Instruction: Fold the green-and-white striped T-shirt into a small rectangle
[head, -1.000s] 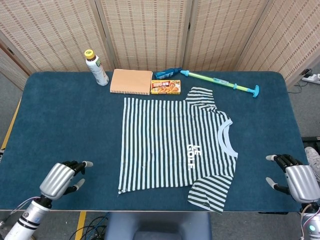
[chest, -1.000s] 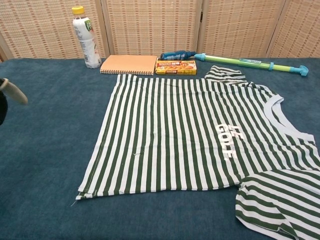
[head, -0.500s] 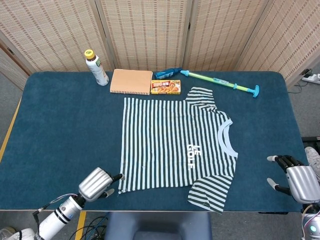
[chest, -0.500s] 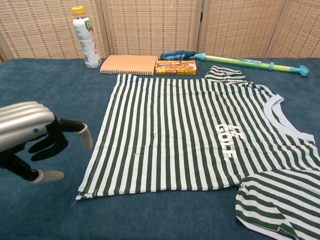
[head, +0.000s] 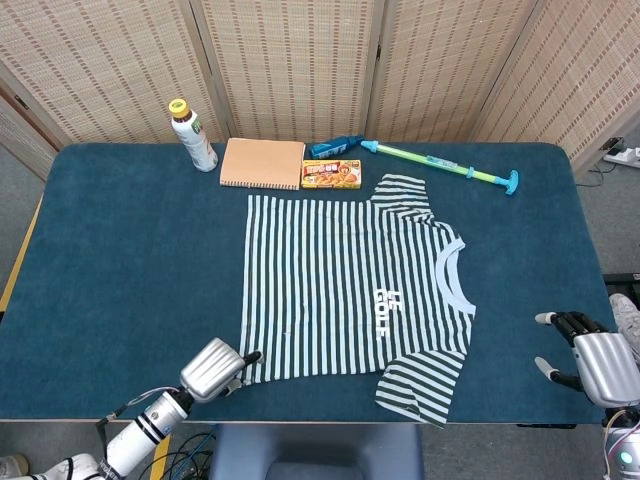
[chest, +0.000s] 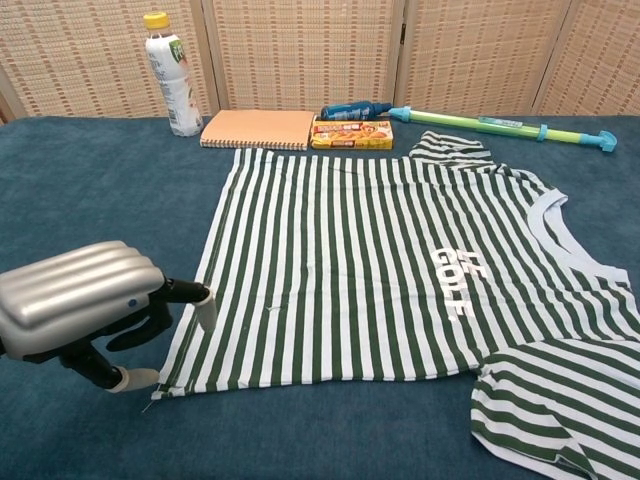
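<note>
Blue table (head: 120, 250): one striped shirt (head: 345, 290) flat mid-table, one bottle (head: 192, 135), one notebook (head: 262, 163). Left hand (chest: 85, 305) at shirt's hem corner, fingers apart, possibly touching. Right hand (head: 590, 358) fingers spread, empty.

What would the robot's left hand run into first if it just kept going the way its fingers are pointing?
Most likely the striped T-shirt. The left hand points at the shirt's near bottom corner, its fingertips right at the hem edge. Whether they already touch the cloth is unclear.
</note>
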